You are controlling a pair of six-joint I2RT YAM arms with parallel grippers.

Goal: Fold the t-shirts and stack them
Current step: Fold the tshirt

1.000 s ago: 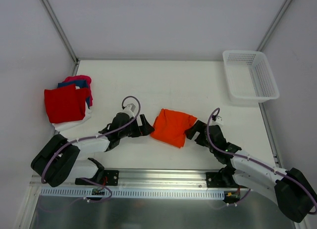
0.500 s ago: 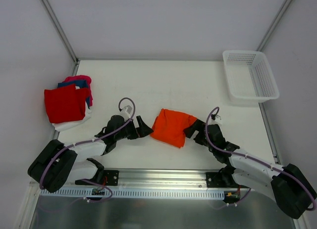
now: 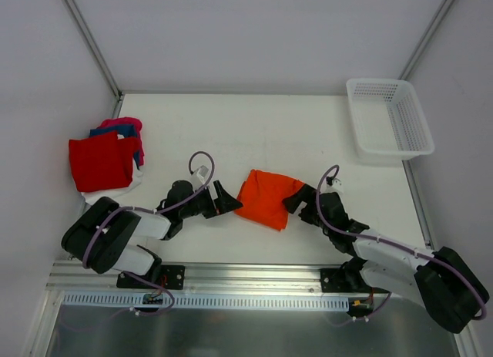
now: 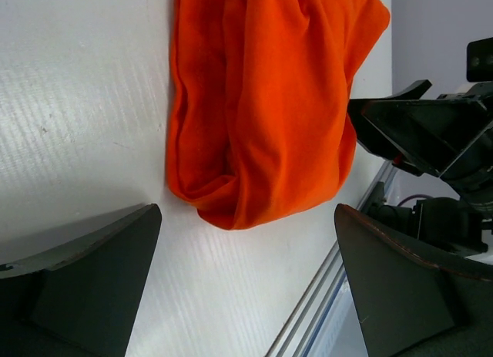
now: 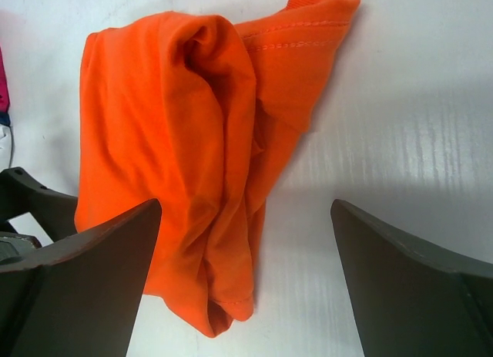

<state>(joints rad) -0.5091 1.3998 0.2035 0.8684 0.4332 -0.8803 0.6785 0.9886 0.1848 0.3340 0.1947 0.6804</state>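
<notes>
Top external view: left gripper (image 3: 229, 199) and right gripper (image 3: 295, 201), both spread wide and empty, flank the folded orange t-shirt (image 3: 266, 199), probably to carry it to the t-shirt stack (image 3: 104, 163).

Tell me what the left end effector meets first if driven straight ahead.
Most likely the orange t-shirt: its folded edge lies just ahead of the left end effector, between its open fingers.

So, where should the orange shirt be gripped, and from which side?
Likely at both ends, one gripper each. The orange shirt lies bunched between the open left gripper and right gripper. The end facing each is a thick rounded fold, so come in low along the table from left and right.
</notes>
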